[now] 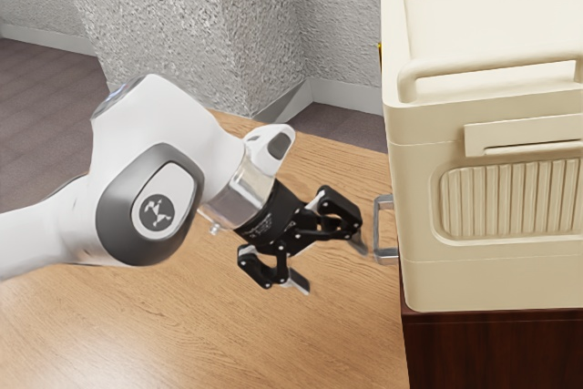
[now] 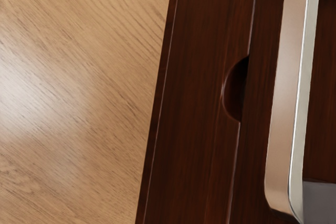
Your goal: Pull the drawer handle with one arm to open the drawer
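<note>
Silver metal squared-loop handle [image 1: 386, 258] sticks out over the table side, just below the cooler's side wall. One corner is rounded; broad face picks up a warm tan tint in the wrist view, narrow edge reads pale grey. Looks rigid, should take a straight pull.

Black two-finger gripper [image 1: 330, 265] is spread wide, nothing clamped. Nearer fingertip [image 1: 358, 241] is just beside the handle, other one further off, so the bar isn't between them. Step in hand, my read: line up for the grasp. Shift so the bar sits mid-gap, square the fingers to it, advance until the pads overlap the bar, then close. Don't close from here: likely a miss, or a shove on the bar. Once clamped, pull straight off the front, slow; a skewed pull could slip or bind.

Handle goes with the dark red-brown wooden cabinet [image 1: 492, 353]; its wood has thin seams and a half-round dark notch [image 2: 235, 90] near the handle. Can't confirm the drawer is fully shut. Cream plastic cooler-like box [image 1: 483, 284] sits on top; light wood table [image 1: 182, 325] alongside.
</note>
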Robot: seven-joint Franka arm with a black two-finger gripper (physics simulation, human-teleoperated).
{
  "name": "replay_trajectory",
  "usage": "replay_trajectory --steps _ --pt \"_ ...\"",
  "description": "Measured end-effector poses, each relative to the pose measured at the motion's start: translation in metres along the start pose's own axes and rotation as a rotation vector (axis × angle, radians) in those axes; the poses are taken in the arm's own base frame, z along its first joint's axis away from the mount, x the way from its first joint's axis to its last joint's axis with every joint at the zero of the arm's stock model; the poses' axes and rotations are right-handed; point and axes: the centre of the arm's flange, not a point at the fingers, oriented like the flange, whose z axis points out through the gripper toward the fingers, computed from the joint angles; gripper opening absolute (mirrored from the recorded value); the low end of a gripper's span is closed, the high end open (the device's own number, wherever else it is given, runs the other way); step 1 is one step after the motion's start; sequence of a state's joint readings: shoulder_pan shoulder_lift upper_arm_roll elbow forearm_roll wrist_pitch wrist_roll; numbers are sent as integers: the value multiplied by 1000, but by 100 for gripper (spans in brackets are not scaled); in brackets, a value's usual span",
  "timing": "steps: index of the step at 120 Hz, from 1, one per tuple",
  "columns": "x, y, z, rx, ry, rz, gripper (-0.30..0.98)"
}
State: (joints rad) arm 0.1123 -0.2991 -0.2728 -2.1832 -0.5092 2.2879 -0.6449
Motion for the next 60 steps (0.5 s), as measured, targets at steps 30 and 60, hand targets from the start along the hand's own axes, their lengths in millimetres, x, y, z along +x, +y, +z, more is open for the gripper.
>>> replay_trajectory --steps 30,60 --pt "12 13 5 -32 29 7 69" --pt "30 25 4 -48 55 20 69"
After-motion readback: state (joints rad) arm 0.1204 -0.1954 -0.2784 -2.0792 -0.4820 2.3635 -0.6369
